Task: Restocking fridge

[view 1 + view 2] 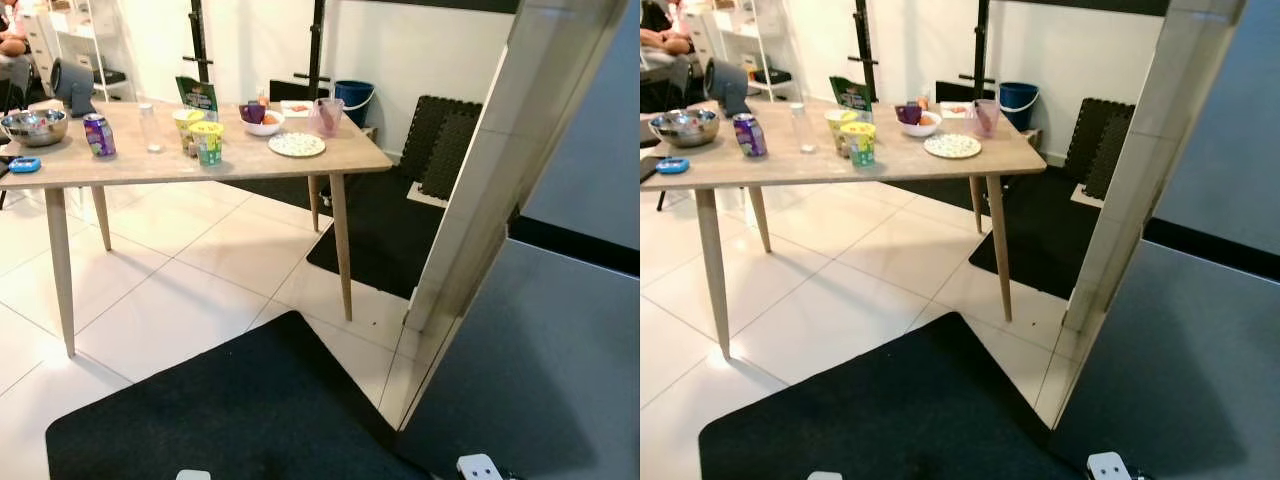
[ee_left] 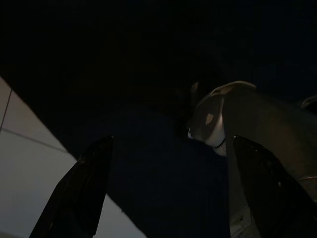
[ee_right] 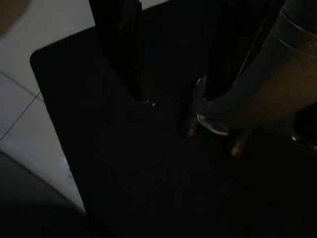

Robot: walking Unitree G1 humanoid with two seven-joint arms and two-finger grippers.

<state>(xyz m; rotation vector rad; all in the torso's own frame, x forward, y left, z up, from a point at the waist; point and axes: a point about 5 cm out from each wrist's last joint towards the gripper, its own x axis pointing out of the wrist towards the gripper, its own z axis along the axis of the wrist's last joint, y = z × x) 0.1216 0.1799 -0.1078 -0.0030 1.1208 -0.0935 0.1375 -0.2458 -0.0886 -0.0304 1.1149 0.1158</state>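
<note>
On the far left there's a light wood table [image 1: 250, 160] w/ the stuff to restock on top. Left to right: a blue thing [image 1: 24, 164] at the near edge, a steel bowl [image 1: 34, 126], a purple can [image 1: 98, 134], a clear plastic bottle [image 1: 151, 128], then two green/yellow cups [image 1: 206, 141] touching each other, one just behind the other. Further right a white bowl [image 1: 263, 124] w/ something purple in it, a pink cup [image 1: 326, 116] and a speckled plate [image 1: 297, 145] near the right corner. A green packet [image 1: 197, 95] stands upright at the far edge.

On the right, the closed fridge takes up most of that side, grey panel facing the cam, pale edge running diagonally. Near floor has a black mat [image 1: 230, 410] on white tiles; a blue bucket [image 1: 353, 100] sits by the far wall beside stacked dark foam mats [image 1: 445, 140].

Both arms are moving over the mat, wrist views v dark. Left gripper [image 2: 166, 193]: fingers spread wide apart, nothing between them. Right gripper [image 3: 193, 54]: also spread, holding nothing.
</note>
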